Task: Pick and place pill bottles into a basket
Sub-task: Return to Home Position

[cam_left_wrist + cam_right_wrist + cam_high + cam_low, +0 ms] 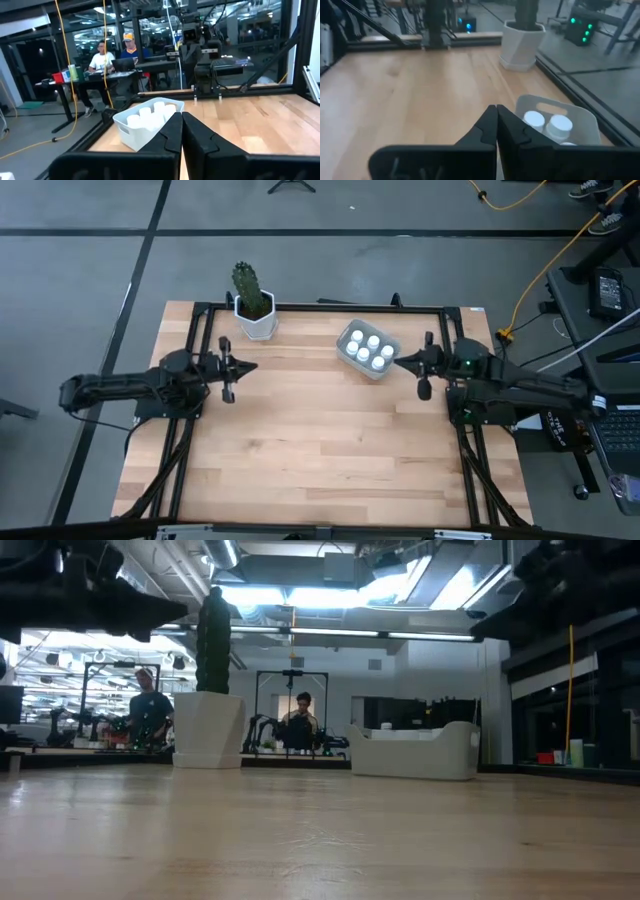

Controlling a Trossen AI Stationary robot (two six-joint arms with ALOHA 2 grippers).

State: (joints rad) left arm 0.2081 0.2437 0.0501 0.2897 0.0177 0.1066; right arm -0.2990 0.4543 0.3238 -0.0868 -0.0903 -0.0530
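Pill bottles, six small white cylinders with white caps, stand upright and packed together in two rows inside the shallow pale grey-blue rectangular plastic basket, which sits on the far side of the light wooden table, right of centre. To its left, also at the far edge, stands a white hexagonal pot holding a tall green cactus. The right gripper hangs above the table just right of the basket and apart from it, its two dark fingers pressed together and holding nothing. The left gripper hangs over the table's left side, well apart from the basket and pointing toward it, its dark fingers likewise closed tip to tip and empty. Seen level across the table, the basket's wall rises right of the pot. In the room beyond, two people sit at a desk.
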